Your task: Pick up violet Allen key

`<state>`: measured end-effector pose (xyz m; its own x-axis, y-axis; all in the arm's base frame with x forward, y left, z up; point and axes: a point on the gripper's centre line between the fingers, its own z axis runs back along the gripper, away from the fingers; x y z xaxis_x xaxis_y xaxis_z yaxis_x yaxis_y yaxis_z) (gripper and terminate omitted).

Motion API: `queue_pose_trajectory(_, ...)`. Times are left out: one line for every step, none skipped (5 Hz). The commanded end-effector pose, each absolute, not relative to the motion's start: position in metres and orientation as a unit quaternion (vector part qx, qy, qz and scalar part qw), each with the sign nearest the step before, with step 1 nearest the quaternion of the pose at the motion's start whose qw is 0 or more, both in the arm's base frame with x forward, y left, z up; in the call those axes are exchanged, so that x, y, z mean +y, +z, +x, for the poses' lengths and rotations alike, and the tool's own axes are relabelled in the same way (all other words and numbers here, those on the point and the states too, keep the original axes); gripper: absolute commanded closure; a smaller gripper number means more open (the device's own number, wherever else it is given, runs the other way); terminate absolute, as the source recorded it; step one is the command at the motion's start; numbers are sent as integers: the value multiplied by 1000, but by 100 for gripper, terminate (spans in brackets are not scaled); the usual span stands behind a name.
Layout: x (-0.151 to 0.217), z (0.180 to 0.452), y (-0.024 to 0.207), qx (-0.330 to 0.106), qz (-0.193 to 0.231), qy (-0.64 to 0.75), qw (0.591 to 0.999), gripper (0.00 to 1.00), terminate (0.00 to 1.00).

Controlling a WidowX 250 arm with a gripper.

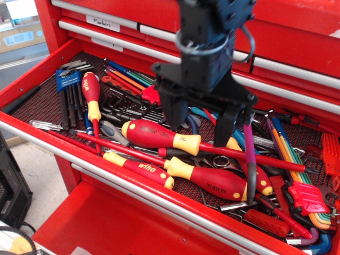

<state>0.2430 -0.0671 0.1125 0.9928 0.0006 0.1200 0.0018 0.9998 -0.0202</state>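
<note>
The hand (201, 123) hangs over the open red drawer (32, 85) with its two dark fingers (174, 114) spread wide apart and nothing between them. The violet Allen key (249, 156) lies just beside the hand's right-hand finger in the picture, running toward the drawer's front edge, its dark grey end nearest the front. Red-and-yellow screwdrivers (159, 135) lie below the hand.

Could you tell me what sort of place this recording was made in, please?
Most likely a workshop or garage. The arm works over an open drawer of a red tool chest, crowded with red-and-yellow screwdrivers, Allen key sets and a combination wrench. A drawer label reads "Markers".
</note>
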Motion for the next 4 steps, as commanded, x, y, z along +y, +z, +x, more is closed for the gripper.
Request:
queue_pose_trajectory(-71, 281, 99, -92, -33, 46, 994, 0, 0)
queue_pose_trajectory(-70, 286, 82, -100, -58, 70, 991, 0, 0)
queue_pose_trajectory(-79, 286, 66, -120, -77, 77, 987, 0, 0)
queue_pose_trajectory(-89, 288, 55, -131, -86, 81, 984, 0, 0)
